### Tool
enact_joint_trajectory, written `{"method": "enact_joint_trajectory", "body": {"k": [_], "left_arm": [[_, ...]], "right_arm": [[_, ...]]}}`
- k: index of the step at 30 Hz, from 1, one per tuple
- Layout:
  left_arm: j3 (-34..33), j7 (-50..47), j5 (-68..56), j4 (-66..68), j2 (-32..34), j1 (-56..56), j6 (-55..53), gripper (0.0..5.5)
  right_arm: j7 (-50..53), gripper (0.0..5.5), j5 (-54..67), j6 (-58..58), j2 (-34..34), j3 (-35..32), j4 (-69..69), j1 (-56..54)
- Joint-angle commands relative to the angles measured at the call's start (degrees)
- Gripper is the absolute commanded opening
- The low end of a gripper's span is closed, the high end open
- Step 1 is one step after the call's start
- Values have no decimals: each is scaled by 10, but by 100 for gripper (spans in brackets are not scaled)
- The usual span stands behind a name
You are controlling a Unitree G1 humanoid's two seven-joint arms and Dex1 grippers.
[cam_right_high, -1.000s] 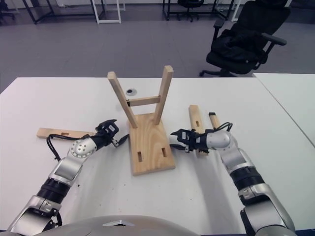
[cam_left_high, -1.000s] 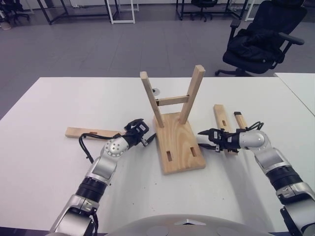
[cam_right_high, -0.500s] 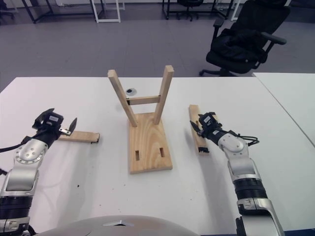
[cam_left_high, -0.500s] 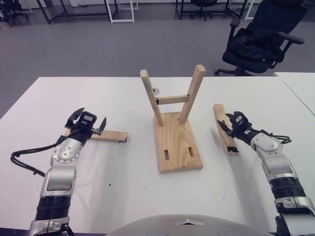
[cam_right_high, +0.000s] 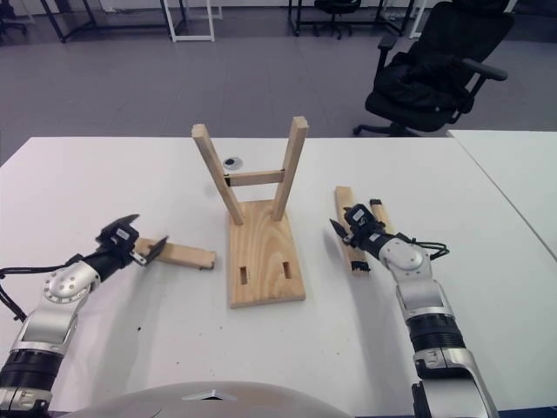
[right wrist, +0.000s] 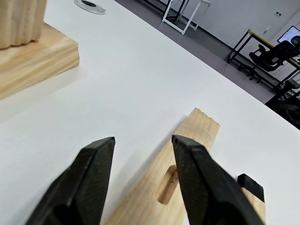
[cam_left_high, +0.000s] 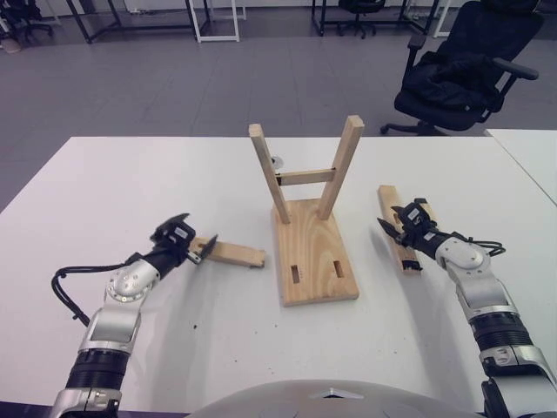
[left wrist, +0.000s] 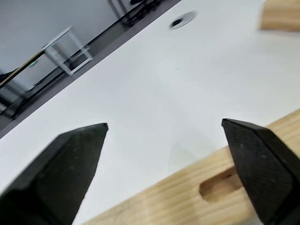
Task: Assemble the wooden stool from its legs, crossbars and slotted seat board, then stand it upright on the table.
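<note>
The slotted seat board lies flat mid-table with two legs standing in its far slots, joined by a crossbar. A loose leg lies left of the board. My left gripper is open, its fingers straddling that leg's left end. Another loose leg lies right of the board, with a short dark-tipped crossbar beside it. My right gripper hovers open just over this leg, its fingers a little apart.
A round cable grommet sits in the table behind the standing legs. A black office chair stands beyond the far right corner, and a second table adjoins on the right. Bare tabletop stretches in front of the board.
My left arm swung back right toward the board, and the left loose leg has shifted right and turned with it. My right gripper has barely shifted over the right leg.
</note>
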State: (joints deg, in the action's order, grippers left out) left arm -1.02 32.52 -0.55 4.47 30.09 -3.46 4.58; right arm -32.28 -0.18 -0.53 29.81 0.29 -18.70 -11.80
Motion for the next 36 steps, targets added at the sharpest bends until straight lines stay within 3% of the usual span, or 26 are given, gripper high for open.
{"method": "enact_joint_trajectory", "body": {"k": [1, 8, 13, 16, 18, 23, 28, 33, 36], "left_arm": [[47, 92, -14, 9, 26, -41, 74, 450], [-23, 28, -15, 50, 45, 64, 136, 450], [-110, 48, -82, -118, 80, -69, 67, 450], [-192, 107, -117, -147, 118, -202, 53, 450], [-208, 156, -117, -137, 153, -243, 49, 450], [-130, 138, -12, -31, 163, -193, 81, 450], [-22, 14, 122, 151, 106, 10, 117, 450], [36, -38, 147, 257, 59, 138, 157, 450], [34, -52, 128, 273, 51, 152, 168, 450]], "right_arm": [[-13, 227, 1, 5, 12, -2, -15, -16], [-13, 227, -3, 13, 6, 2, -28, -25], [-7, 227, 0, 20, 15, -10, -28, -7], [-3, 227, -2, 25, 17, -13, -35, 5], [1, 227, -2, 27, 19, -17, -38, 16], [3, 227, -11, 33, 16, -8, -63, 0], [6, 227, -21, 44, 18, 1, -83, -5], [26, 227, -21, 48, 11, -8, -88, -12], [57, 227, 22, 40, 0, -60, -62, -15]]}}
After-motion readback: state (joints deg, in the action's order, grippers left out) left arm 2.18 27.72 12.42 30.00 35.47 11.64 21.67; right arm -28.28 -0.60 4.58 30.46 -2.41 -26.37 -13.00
